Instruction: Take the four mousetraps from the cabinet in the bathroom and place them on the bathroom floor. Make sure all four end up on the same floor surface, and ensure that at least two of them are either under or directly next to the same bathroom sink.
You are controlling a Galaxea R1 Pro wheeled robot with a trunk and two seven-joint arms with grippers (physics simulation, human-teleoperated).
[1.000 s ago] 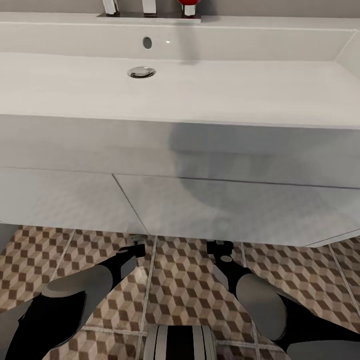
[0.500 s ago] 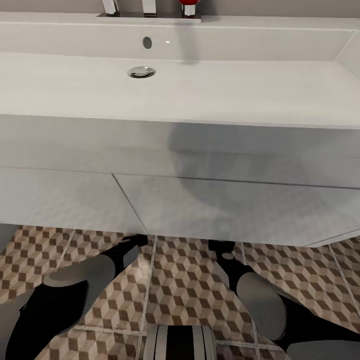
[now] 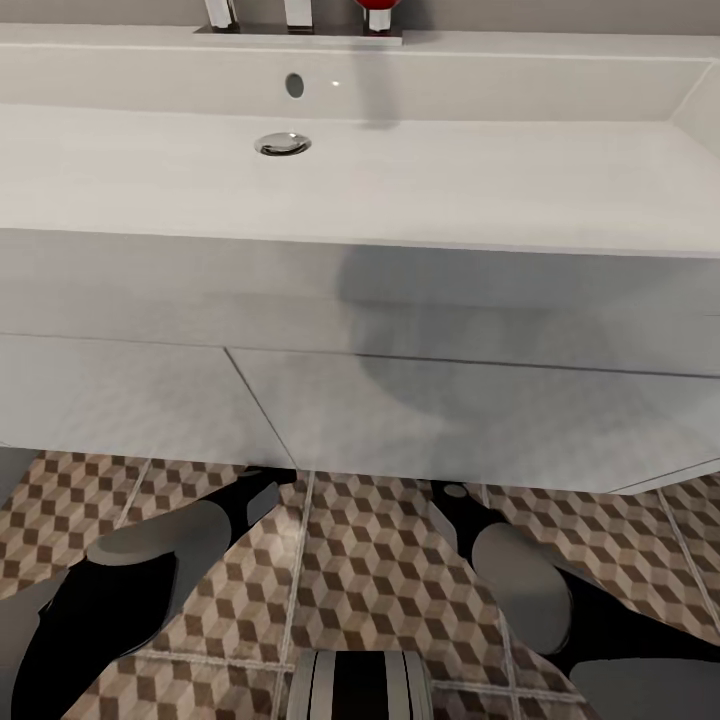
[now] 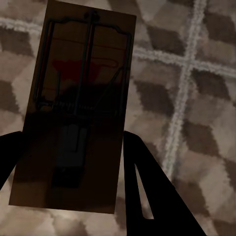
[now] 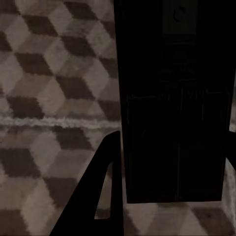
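Here, 1 mousetrap point(image 4: 73, 113) is gripped by the left gripper point(image 4: 73, 162) and another mousetrap point(image 5: 174, 103) by the right gripper point(image 5: 172, 162), both under the sink point(image 3: 360, 290); each should be lowered flat onto the bathroom floor point(image 3: 370, 580) before release.

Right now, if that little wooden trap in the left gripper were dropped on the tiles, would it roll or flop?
Probably neither. The mousetrap looks like a flat, stiff wooden board, so it should land flat. It seems light for its size. Its thin wire parts might bend or snap shut if knocked.
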